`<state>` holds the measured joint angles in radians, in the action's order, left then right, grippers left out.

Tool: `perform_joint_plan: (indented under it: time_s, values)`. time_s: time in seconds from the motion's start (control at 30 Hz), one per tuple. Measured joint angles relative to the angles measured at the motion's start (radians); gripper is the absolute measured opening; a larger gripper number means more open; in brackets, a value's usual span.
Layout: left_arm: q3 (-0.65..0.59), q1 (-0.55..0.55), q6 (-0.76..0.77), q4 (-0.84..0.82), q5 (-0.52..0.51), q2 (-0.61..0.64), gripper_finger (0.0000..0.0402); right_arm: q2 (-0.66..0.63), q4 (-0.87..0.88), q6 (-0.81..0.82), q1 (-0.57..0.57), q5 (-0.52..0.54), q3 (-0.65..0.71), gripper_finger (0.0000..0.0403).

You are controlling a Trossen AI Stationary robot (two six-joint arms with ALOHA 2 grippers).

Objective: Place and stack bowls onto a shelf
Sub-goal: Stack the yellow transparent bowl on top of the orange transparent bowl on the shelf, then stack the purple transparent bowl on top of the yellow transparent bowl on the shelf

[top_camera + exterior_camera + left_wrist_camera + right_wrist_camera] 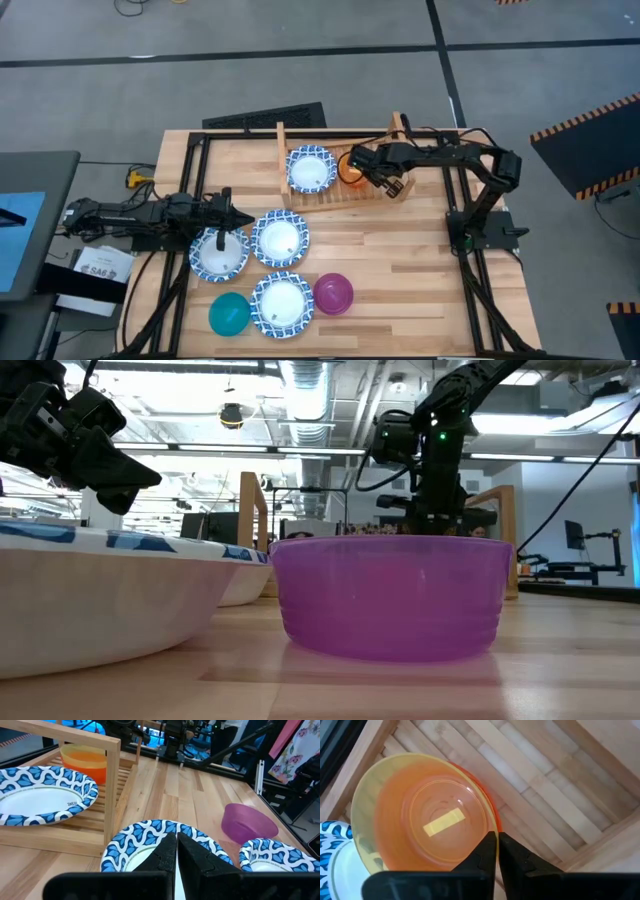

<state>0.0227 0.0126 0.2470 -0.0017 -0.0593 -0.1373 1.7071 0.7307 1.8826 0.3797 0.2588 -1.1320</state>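
Purple plastic bowl [392,598] fills the low view's foreground, standing near the desk's [420,280] front edge beside a teal bowl [229,313] and a patterned paper bowl [282,304] — all loose, awaiting transfer. Two more patterned bowls sit mid-desk: a centre bowl [279,239] and a left bowl [219,254], over which the left claw [222,240] hangs, its tips pressed together on nothing. At the desk's rear edge stands the wooden shelf [283,152], already carrying one patterned bowl [309,168] and, beside it, a yellow bowl [415,812] nested inside an orange bowl [489,807] — stacking saves slat space. The right claw [497,851] is poised at this stack's rim, fingers all but closed; whether they pinch the rim cannot be told. By judgement, roughly three of eight bowls are shelved.
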Motion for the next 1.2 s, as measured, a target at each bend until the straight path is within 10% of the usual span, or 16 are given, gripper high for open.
perform_joint_plan:
  time_s: [0.77,1.2]
  values:
    - [0.000,0.000,0.000,0.000,0.000,0.000,0.0000,-0.097,0.019,-0.178,0.032,0.032,0.000,0.0166]
    - [0.000,0.000,0.000,0.000,0.000,0.000,0.0000,-0.096,-0.067,-0.318,-0.015,0.045,0.000,0.0072]
